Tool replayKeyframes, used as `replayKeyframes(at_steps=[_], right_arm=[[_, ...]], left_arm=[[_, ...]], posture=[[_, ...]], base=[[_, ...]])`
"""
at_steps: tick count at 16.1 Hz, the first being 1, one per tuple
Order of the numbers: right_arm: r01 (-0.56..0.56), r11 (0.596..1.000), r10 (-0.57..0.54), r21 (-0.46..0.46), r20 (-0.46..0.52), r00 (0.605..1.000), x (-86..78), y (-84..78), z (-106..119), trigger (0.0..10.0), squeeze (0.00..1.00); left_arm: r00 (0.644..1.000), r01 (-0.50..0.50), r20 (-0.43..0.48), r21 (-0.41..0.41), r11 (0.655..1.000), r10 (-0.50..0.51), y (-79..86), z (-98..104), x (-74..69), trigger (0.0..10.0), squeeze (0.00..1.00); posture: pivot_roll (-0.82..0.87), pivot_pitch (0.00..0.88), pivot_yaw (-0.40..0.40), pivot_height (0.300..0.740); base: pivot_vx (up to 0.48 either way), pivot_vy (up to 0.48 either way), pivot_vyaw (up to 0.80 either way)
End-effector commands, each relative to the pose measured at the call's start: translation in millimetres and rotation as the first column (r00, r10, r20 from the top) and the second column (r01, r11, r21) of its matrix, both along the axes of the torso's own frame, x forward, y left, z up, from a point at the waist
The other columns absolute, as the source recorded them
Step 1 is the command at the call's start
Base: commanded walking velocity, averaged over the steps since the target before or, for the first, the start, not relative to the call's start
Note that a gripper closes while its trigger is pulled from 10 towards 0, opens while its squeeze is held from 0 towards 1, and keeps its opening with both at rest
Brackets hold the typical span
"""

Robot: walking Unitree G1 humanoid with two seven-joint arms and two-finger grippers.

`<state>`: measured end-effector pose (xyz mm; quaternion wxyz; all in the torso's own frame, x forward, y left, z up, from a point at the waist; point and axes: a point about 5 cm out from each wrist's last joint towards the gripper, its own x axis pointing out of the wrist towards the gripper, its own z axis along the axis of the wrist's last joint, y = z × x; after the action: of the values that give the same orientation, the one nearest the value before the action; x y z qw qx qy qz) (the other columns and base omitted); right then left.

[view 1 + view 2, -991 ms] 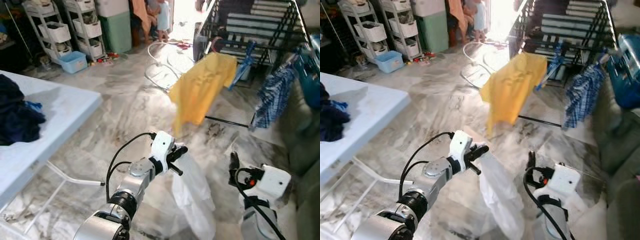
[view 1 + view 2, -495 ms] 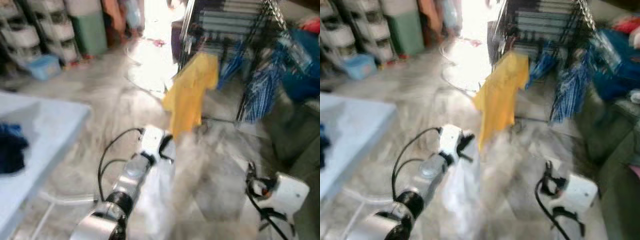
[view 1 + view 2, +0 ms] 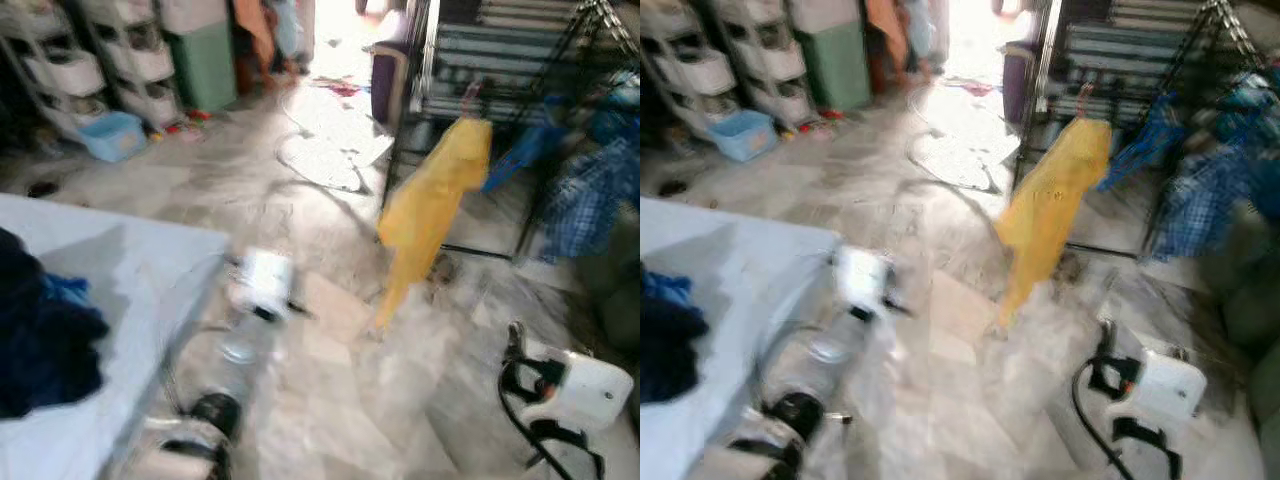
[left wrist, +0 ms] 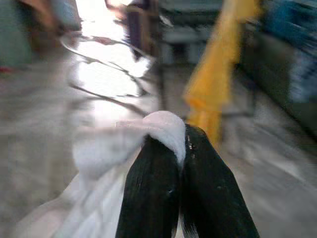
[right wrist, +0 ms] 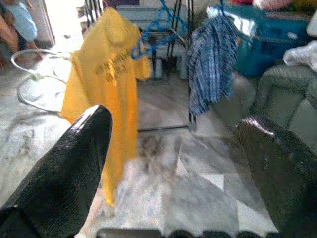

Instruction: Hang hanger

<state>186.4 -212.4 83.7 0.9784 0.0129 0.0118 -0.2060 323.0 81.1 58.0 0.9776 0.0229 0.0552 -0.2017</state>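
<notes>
Cam has barely shifted vs a sec ago, so rack (image 3: 560,60) w/ yellow shirt (image 3: 430,210) still sits center-right; left gripper (image 4: 182,148) stays clamped on white garment (image 4: 114,148), hanger itself not made out, right gripper (image 5: 173,148) apart, so hanging not begun

floor: grey marble tiles (image 3: 330,400) | left: white table (image 3: 130,270) | back: storage shelves (image 3: 70,60), green bin (image 3: 205,65) | bright daylight from doorway (image 3: 335,25)
</notes>
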Motion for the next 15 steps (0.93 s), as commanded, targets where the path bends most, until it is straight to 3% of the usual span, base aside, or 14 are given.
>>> replayKeyframes(at_steps=[1, 2, 3, 9, 15], right_arm=[[-0.003, 1.0, 0.003, -0.006, 0.004, 1.0, 0.3, 4.5, 3.4, 10.0, 0.0], [-0.002, 1.0, 0.002, -0.003, 0.003, 1.0, 0.1, 5.0, 3.1, 10.0, 0.0], [0.005, 1.0, -0.005, 0.002, -0.003, 1.0, -1.8, 4.9, 1.8, 10.0, 0.0], [0.027, 1.0, -0.027, 0.008, -0.011, 1.0, -7.3, 5.5, 0.4, 10.0, 0.0], [0.016, 1.0, -0.016, -0.008, -0.012, 1.0, -7.8, 5.6, 2.2, 10.0, 0.0]], left_arm=[[0.998, 0.033, 0.056, 0.019, 0.999, -0.034, 3.3, 9.7, 3.5, 6.2, 0.0], [0.998, 0.037, 0.051, 0.006, 0.999, -0.037, 2.3, 9.3, 2.8, 6.2, 0.0], [0.997, 0.068, 0.038, -0.006, 0.998, -0.068, -1.0, 8.4, 1.4, 0.0, 0.0], [0.991, 0.133, 0.022, -0.039, 0.99, -0.132, -9.8, 11.0, 0.8, 0.0, 0.0], [0.989, 0.146, 0.026, -0.049, 0.988, -0.144, -13.2, 11.9, -1.2, 0.0, 0.0]], posture=[[-0.02, 0.032, -0.02, 0.74], [-0.02, 0.033, -0.019, 0.74], [-0.03, 0.036, -0.015, 0.74], [-0.05, 0.044, 0.004, 0.74], [-0.05, 0.05, 0.0, 0.74]], base=[[0.0, 0.0, -0.8], [0.0, 0.0, -0.8], [0.0, 0.0, -0.8], [0.099, 0.0, -0.8], [0.322, 0.0, -0.07]])
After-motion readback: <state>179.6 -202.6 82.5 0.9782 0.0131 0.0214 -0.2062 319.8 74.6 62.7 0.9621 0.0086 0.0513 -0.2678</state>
